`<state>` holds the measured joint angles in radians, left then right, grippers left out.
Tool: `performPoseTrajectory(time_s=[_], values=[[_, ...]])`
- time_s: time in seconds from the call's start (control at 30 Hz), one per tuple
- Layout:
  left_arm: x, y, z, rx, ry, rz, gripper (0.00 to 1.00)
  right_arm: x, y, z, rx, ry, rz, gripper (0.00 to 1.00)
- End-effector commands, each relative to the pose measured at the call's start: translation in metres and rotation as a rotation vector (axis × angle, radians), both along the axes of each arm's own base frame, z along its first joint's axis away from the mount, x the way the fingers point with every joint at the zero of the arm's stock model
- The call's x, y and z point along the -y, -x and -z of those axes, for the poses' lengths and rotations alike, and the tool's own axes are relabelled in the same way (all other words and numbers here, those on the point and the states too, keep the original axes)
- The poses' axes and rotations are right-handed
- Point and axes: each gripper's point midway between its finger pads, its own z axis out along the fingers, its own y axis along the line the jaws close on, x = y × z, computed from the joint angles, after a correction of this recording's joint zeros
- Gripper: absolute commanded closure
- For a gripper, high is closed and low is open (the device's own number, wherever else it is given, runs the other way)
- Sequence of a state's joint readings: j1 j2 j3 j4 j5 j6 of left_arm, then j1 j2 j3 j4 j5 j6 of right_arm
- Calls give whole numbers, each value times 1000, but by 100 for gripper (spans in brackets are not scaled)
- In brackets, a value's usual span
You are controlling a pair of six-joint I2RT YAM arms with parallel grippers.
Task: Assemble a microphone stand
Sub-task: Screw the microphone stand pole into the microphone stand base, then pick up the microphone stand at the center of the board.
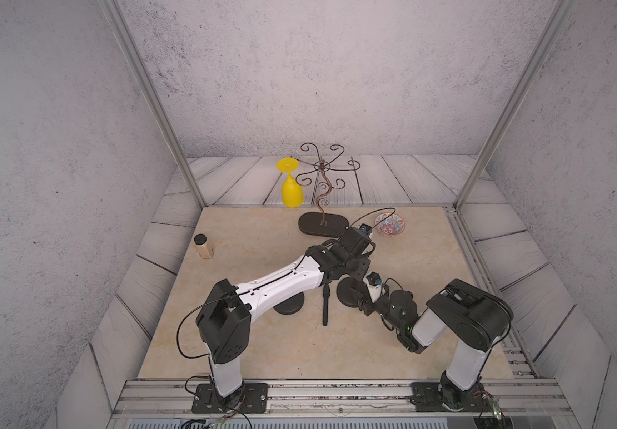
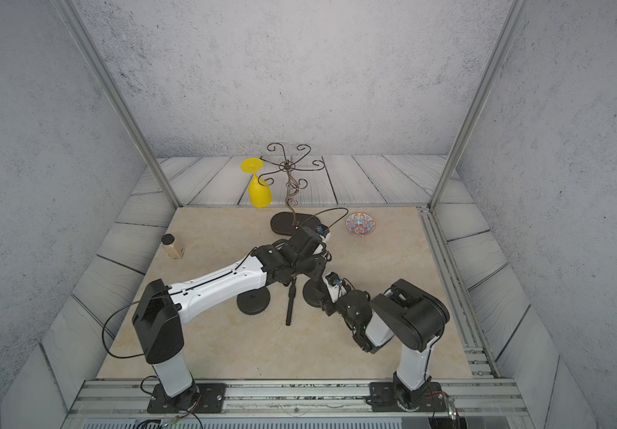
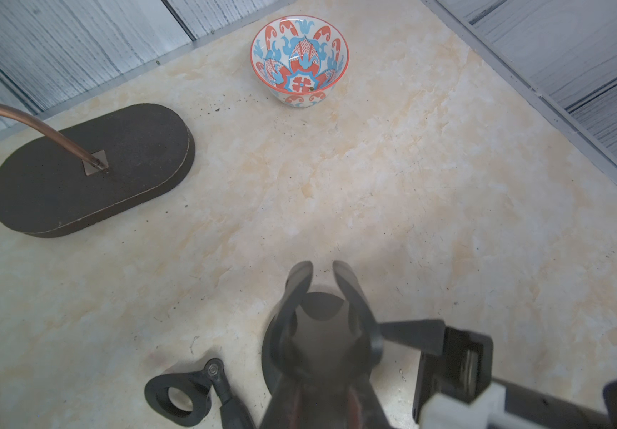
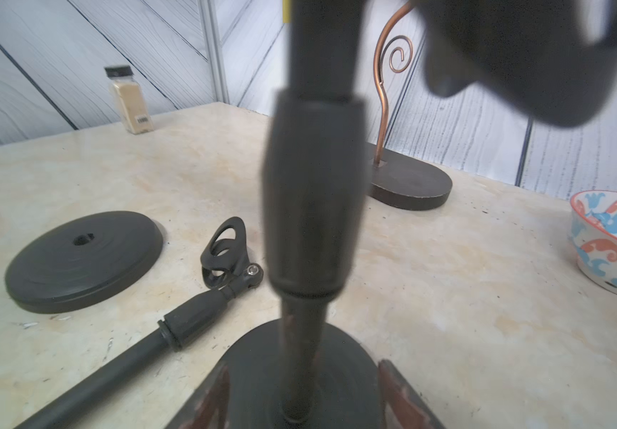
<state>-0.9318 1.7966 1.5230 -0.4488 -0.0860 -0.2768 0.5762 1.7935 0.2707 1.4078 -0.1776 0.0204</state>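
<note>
I judge this the seating step: the pole [image 4: 314, 185] stands upright on its round base [image 4: 351, 371], near the middle of the table [image 3: 410, 185]. My left hand [image 3: 325, 405] is pinched on the pole high up, by the U-shaped clip [image 3: 299, 286]. My right hand [image 4: 305, 397] is spread, fingers [image 4: 212, 401] either side of the pole's foot, apart from it. Whether the thread has bitten I cannot tell. Next calls for a straight twist with the disc braced — it looks heavy, flat, matt black. The pole's barrel-shaped collar looks rubbery — good purchase.
</note>
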Motion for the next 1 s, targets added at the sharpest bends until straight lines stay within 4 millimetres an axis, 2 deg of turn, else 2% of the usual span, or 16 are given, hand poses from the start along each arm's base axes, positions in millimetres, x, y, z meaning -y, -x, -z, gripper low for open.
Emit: performPoseTrajectory(time_s=[0.0,0.2,0.27,0.4,0.5,0.67,0.73,0.83,0.9,0.97], values=[[-34,36,78,-212,-246,26,85,-18,25,-10,-44,-87,-290,39],[-33,37,76,-215,-241,29,85,-19,3,-6,-93,-144,-364,46],[-33,37,77,-216,-241,31,85,-19,-4,-5,-88,-143,-354,55],[-32,37,78,-219,-240,31,85,-13,-18,0,-75,-122,-275,86],[-32,37,78,-218,-237,30,85,0,-27,10,-81,-86,-146,98],[-30,37,78,-220,-226,29,85,15,-22,33,-42,79,161,100],[-30,37,78,-224,-226,29,85,26,-20,38,-2,156,382,100],[-32,38,79,-227,-228,27,85,39,-12,33,86,210,708,100],[-33,40,79,-227,-230,26,85,25,-5,32,119,215,753,100],[-35,40,80,-225,-235,23,85,5,-2,35,98,165,687,100]])
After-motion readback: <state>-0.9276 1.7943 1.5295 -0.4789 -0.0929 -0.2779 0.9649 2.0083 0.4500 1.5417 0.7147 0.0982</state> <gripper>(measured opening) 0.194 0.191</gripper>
